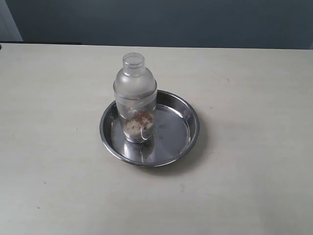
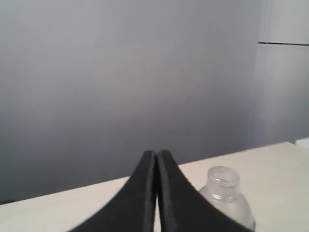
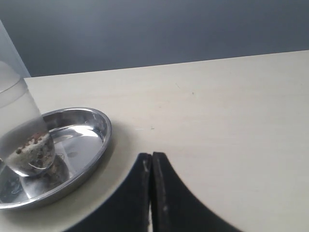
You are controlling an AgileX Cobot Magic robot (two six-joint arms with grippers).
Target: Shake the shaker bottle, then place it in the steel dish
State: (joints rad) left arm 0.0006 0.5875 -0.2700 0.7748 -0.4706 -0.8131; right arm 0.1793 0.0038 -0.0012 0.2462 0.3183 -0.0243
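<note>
Shaker bottle (image 1: 135, 98) upright in steel dish (image 1: 181, 128), long axis vertical, pointing up. Left tool (image 2: 157, 159), right tool (image 3: 151, 162) clenched, empty.

Robot test bench, most likely a laboratory room. We identified the setting from the broad, pale, matte table (image 1: 254, 196) standing against a plain blue-grey wall (image 1: 171, 22), with a lighter panel (image 2: 285, 92) crossed by a dark seam at one side in the left wrist view. We also noted the black left gripper (image 2: 157, 153) and right gripper (image 3: 151, 155), each framed by its own wrist camera over that table, which marked the place as a robotics workspace rather than a home kitchen.
</note>
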